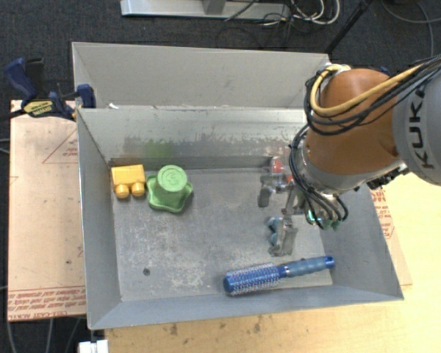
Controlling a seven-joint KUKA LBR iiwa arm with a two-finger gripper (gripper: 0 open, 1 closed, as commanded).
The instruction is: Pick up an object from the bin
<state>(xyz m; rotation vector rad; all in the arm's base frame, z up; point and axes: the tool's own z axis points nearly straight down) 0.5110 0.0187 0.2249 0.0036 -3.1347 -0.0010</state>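
Your gripper (274,215) is down inside the bin (206,134), in its right half, roughly midway between the back wall and the front wall. Its two fingers (281,239) are spread apart, one toward the back and one toward the front, and you can see only bare grey floor between them, so it is released and grasping nothing. From this angle you probably cannot settle whether the fingertips touch the floor or hang just above it.

The thing nearest to your gripper is the blue hairbrush (277,273). It lies flat on the floor just in front of the front finger, near the front wall. Its bristled head points to the left and its handle runs to the right, slightly toward the back. The finger and the brush look apart, not touching.

The other two things are well away from the gripper, at the left against the back of the floor. A green round lid-like piece (169,188) with a lobed base sits there, and a small yellow block (128,180) with two rounded knobs on its front lies just beside it on the left, close to the left wall.

The orange cover (353,123) on the wrist hangs over the bin's right wall, with dark cables looped around it.
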